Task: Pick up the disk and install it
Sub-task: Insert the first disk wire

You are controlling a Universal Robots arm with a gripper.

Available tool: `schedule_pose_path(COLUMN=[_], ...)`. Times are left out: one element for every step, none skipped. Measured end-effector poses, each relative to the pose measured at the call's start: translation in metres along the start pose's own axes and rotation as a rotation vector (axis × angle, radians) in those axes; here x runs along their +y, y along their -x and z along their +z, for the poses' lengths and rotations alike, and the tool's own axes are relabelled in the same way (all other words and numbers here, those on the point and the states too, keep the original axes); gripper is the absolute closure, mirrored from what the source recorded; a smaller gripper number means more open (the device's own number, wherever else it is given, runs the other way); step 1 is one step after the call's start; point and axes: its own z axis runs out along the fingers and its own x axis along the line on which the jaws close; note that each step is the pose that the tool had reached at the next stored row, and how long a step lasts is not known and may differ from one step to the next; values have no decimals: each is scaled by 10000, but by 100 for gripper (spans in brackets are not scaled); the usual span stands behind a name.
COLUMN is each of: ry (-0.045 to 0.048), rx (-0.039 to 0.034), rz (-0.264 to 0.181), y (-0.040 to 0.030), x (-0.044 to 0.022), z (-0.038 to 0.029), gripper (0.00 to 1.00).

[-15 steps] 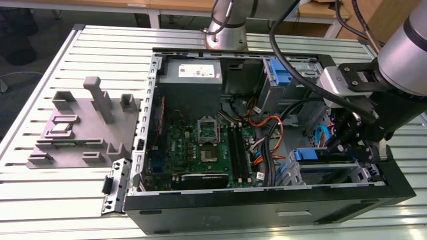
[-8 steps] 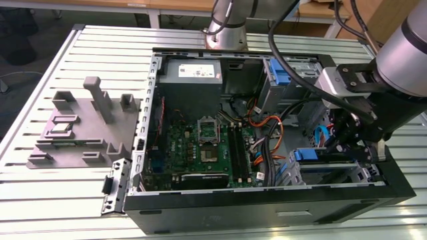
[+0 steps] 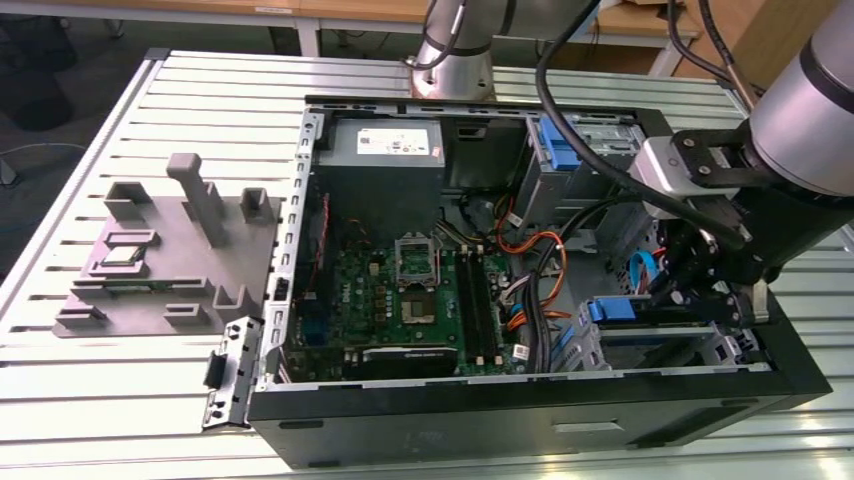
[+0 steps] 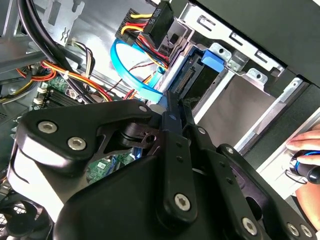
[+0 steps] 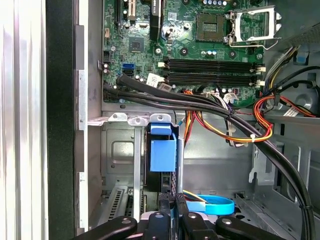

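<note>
The disk (image 3: 630, 312) sits edge-on in the metal drive bay at the exterior view's right front corner of the open computer case (image 3: 534, 420). In the first wrist view the disk (image 5: 161, 177) shows as a dark slab with a blue plastic rail tab (image 5: 162, 150) on its end. Its connector end (image 4: 192, 80) and blue rail (image 4: 212, 57) face me in the second wrist view. My gripper (image 3: 697, 300) hangs inside the case just behind the disk. Its fingers (image 5: 165, 212) lie close together, tips gripping the disk's rear end.
Thick black cables (image 5: 200, 102) and orange-yellow power wires (image 5: 250, 135) cross above the bay. A blue flat cable (image 4: 132, 75) loops beside the gripper. The motherboard (image 3: 400, 300) fills the case middle. A hand (image 4: 305, 142) rests at the case edge. A grey fixture (image 3: 160, 260) stands on the slatted table.
</note>
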Motion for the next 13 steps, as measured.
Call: schedule_pose_path(ry=[0, 0, 0, 0, 0, 0, 0, 0, 0, 0, -1, -1, -1], rx=[1, 0, 0, 1, 4, 5, 6, 6, 5, 4, 3, 0, 2], rz=[1, 0, 0, 1, 0, 0, 0, 0, 0, 1, 1, 1, 1], y=[0, 0, -1, -1, -2, -2, -2, -2, -2, -2, -2, -2, -3], x=[0, 0, 1, 1, 2, 1, 2, 1, 2, 2, 3, 5, 8], z=[0, 5, 11, 17, 20, 20, 20, 20, 21, 22, 25, 31, 36], gripper=[84, 84, 84, 84, 84, 84, 84, 84, 84, 84, 84, 84, 84])
